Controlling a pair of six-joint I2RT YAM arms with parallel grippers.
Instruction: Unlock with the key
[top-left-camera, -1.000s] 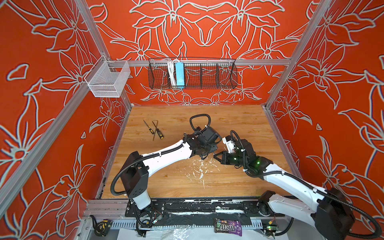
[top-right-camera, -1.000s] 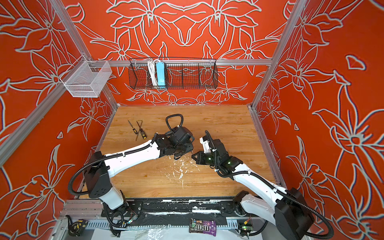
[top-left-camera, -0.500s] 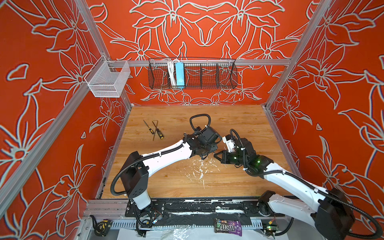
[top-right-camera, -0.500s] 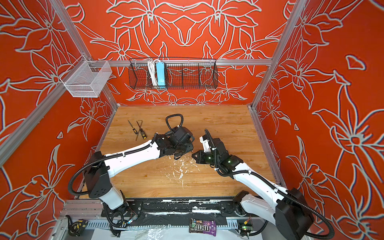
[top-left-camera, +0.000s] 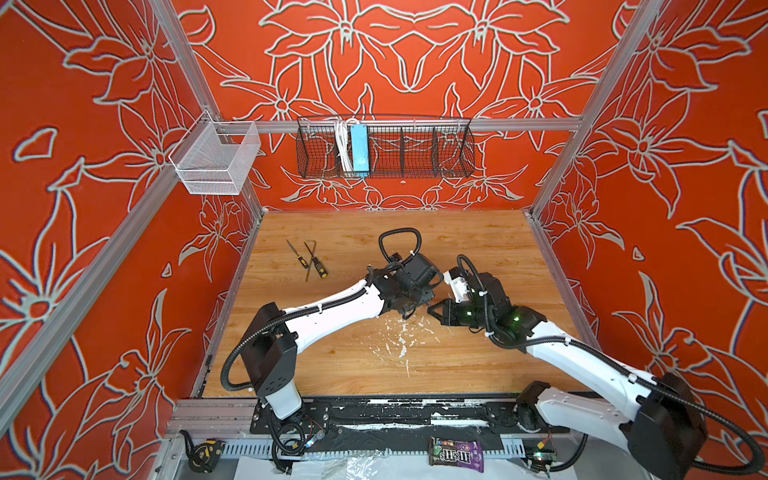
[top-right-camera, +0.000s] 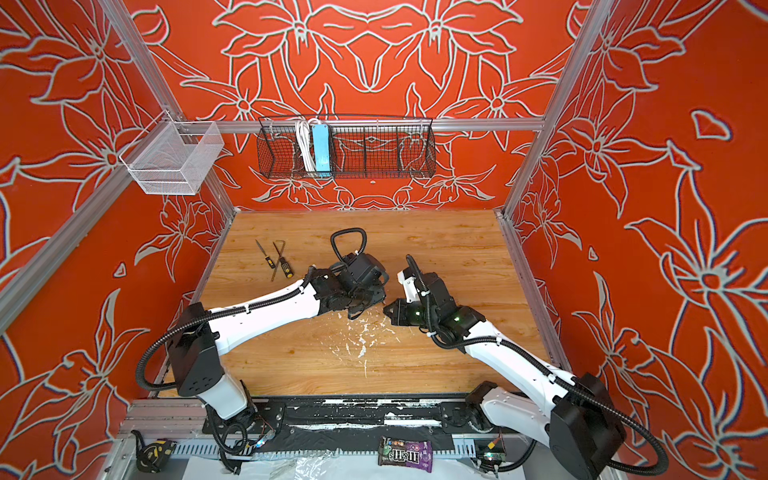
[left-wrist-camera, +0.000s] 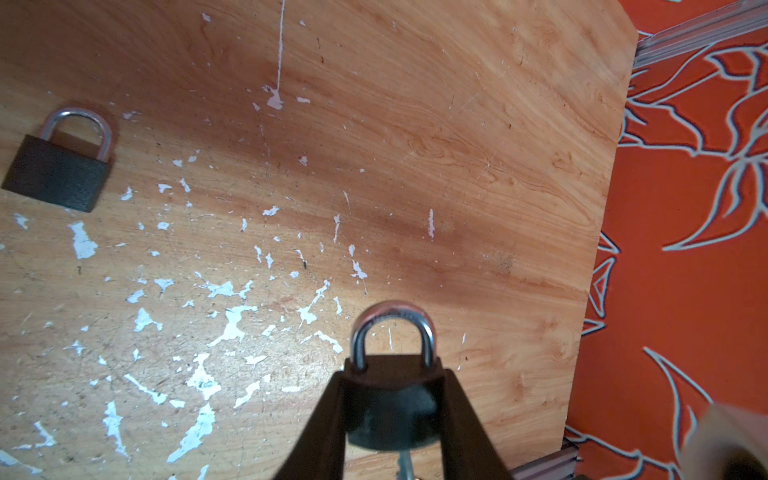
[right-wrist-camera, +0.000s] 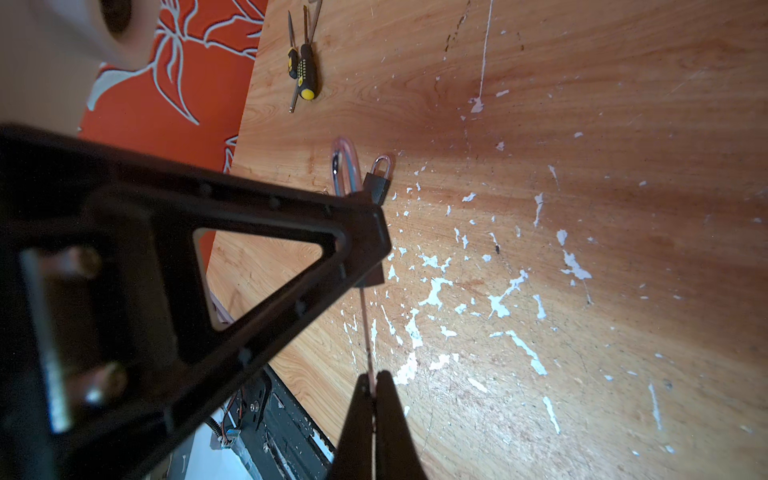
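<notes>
0 moved | padlock (left-wrist-camera: 392, 376) between left fingers (left-wrist-camera: 324, 424) | key (left-wrist-camera: 404, 464) in right fingers (right-wrist-camera: 390, 419)

Orange floral walls (top-left-camera: 415, 54), aluminium frame (top-left-camera: 519, 124), scuffed wooden tabletop (top-left-camera: 478, 245), black wire basket (top-left-camera: 415, 153), white mesh basket (top-left-camera: 216, 166)

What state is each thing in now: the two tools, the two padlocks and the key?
left tool, closed on the held padlock.
held padlock, shackle shut, gripped by its body.
right tool, shut on the key.
key, pinched, reaching the held padlock's bottom; depth unclear.
second padlock, lying flat, shackle shut, untouched.
</notes>
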